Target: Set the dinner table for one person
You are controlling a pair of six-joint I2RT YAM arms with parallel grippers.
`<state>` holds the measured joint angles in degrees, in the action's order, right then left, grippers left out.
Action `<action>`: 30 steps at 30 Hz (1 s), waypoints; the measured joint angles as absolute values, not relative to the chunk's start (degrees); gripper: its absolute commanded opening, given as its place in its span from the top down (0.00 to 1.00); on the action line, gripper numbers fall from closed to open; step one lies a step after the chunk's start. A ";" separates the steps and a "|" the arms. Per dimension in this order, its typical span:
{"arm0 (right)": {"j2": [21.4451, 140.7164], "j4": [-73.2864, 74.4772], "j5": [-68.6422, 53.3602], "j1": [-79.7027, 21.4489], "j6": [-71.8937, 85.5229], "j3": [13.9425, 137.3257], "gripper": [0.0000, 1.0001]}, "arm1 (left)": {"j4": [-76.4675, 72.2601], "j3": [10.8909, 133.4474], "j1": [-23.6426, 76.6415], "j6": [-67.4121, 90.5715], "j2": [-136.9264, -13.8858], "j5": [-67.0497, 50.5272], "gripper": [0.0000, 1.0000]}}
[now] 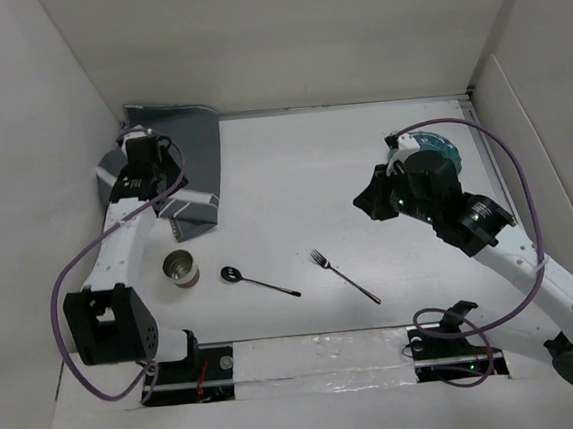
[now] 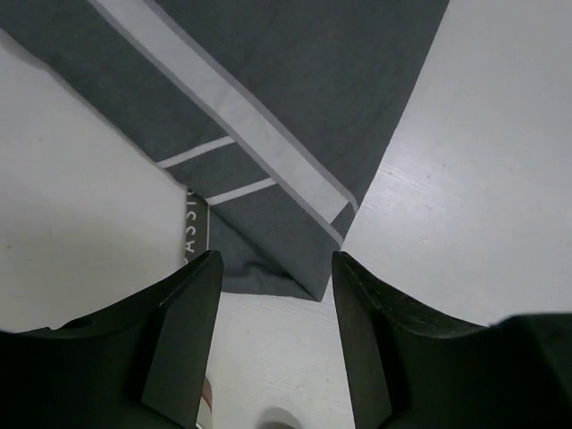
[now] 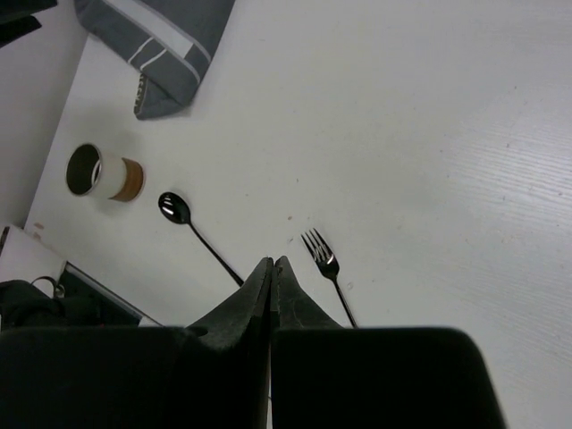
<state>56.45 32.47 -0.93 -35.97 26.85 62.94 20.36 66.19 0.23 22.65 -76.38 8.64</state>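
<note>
Half open, the left tool (image 2: 275,270) hangs over a corner of the rumpled placemat (image 2: 313,89); the right tool (image 3: 272,268), closed tight, sits far across the surface (image 1: 293,174).

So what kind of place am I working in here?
Probably a lab test cell: plain white panel walls box in the large flat white work table, with two black-and-white robot arms bolted at its near edge.
</note>
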 measured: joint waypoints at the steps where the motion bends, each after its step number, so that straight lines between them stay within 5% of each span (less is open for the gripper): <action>1: 56.80 32.32 -1.32 -35.97 26.87 62.83 1.00 | 21.54 67.20 0.97 21.71 -78.48 8.51 0.51; 4: 57.67 31.00 -2.15 -35.97 27.20 62.17 0.87 | 24.58 72.10 6.20 18.92 -86.63 10.26 0.50; 10: 61.67 30.06 -3.86 -35.59 26.30 62.19 0.46 | 27.55 74.56 11.84 16.05 -95.77 10.81 0.41; 21: 62.92 30.39 -4.64 -34.76 24.58 64.23 0.44 | 28.10 76.99 11.68 15.53 -109.89 9.89 0.48; 23: 62.87 30.68 -4.51 -34.44 24.05 64.25 0.44 | 28.10 77.89 12.36 15.73 -111.63 10.26 0.58; 24: 62.85 30.92 -4.27 -34.17 23.73 64.25 0.44 | 27.57 78.59 12.71 15.77 -111.79 10.33 0.77; 27: 62.70 31.70 -3.42 -33.06 22.68 64.25 0.44 | 27.07 79.99 14.28 16.01 -113.47 10.37 1.00; 30: 62.50 32.25 -3.18 -31.51 21.93 64.49 0.44 | 27.79 83.26 16.82 16.43 -115.46 9.96 1.00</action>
<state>62.50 32.25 -3.18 -31.51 21.93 64.49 27.79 83.26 16.82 16.43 -115.46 9.96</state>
